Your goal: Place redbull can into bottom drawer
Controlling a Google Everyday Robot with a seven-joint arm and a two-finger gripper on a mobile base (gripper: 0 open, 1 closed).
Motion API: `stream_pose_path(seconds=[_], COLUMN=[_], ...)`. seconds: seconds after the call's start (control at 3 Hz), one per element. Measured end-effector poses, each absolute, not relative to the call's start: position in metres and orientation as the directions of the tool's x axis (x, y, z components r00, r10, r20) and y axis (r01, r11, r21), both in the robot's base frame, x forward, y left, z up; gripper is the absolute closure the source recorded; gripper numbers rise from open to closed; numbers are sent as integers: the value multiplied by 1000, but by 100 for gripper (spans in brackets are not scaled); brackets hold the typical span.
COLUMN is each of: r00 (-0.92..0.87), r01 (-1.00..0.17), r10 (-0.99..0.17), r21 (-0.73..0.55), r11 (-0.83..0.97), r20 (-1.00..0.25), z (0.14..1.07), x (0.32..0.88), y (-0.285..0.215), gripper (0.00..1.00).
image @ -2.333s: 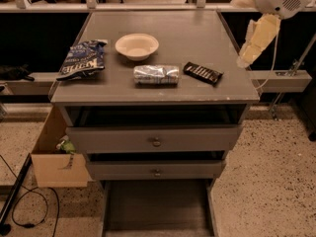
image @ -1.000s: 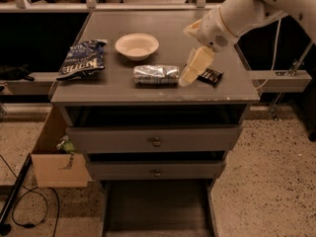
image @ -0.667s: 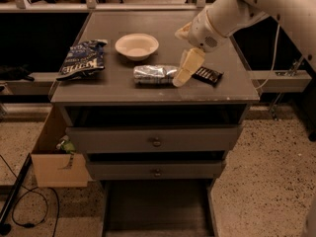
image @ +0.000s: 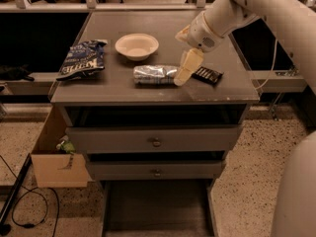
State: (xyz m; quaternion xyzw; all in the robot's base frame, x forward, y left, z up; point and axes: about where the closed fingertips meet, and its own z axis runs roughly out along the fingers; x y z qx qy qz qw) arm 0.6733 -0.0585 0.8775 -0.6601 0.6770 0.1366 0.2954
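The redbull can (image: 154, 74), a shiny silver-and-blue cylinder, lies on its side on the grey cabinet top (image: 118, 90), near the front middle. My gripper (image: 183, 72) hangs from the white arm at the upper right, its cream fingers pointing down right beside the can's right end, partly overlapping it. The bottom drawer (image: 157, 209) is pulled out under the cabinet, showing a dark flat floor with nothing on it.
A flat dark candy bar (image: 207, 74) lies just right of the gripper. A cream bowl (image: 137, 45) sits behind the can. A blue chip bag (image: 83, 59) lies at the left. Two upper drawers have round knobs (image: 156, 142). A cardboard box (image: 53, 157) stands at the left.
My arm has swung in from the far right and come down leftward. The gripper moved from beside the cabinet to the can's right end. The can has not moved.
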Motion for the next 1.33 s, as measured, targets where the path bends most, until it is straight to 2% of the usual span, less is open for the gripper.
stream_pose_path(seconds=[1.33], r00=[-17], r01=[-986], r10=[-809], r21=[-126], r11=[112], r20=[-587], z=[838], x=[675], y=[-47], gripper=[0])
